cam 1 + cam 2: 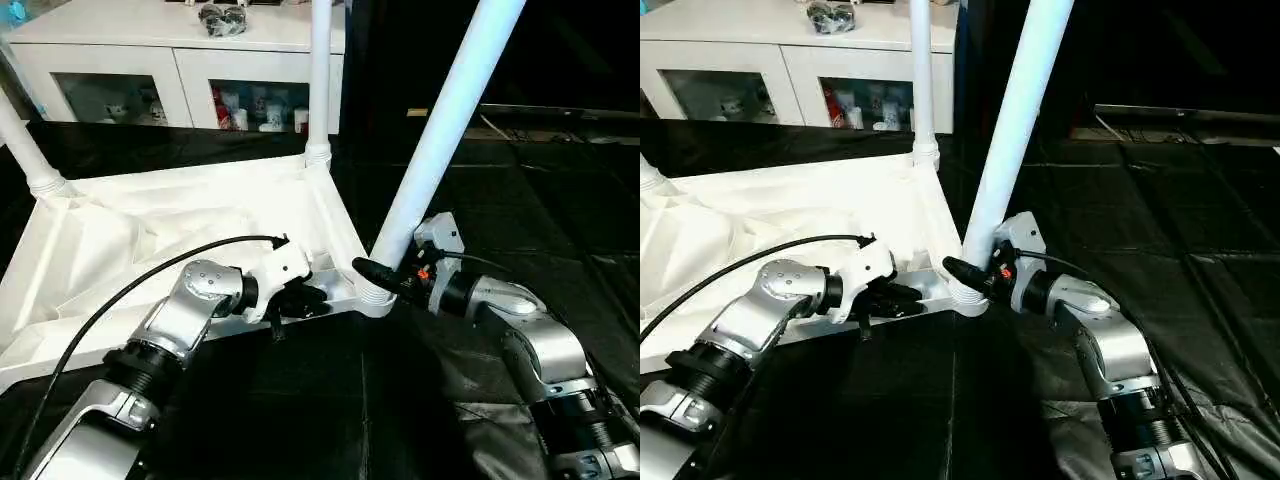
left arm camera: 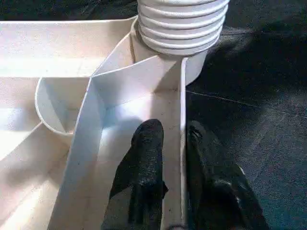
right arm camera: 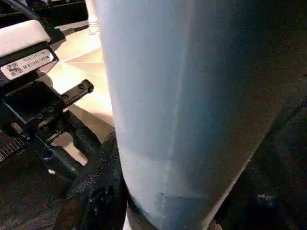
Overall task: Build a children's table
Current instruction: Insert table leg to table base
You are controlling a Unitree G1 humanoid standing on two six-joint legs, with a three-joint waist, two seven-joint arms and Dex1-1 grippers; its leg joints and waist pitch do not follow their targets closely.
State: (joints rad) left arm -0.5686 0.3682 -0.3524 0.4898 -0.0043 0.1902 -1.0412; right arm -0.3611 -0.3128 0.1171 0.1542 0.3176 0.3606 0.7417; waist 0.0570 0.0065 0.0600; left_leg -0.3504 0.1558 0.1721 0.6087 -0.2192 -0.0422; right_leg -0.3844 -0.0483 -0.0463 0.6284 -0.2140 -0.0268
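Right gripper clamps the tilted leg at its corner socket while left gripper, jaws narrow, straddles the upturned top's rim — a slip could cross-thread it.

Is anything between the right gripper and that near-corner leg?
Nothing visible. The right gripper is already around the leg just above its corner socket; the left gripper straddles the tabletop's edge wall beside it.
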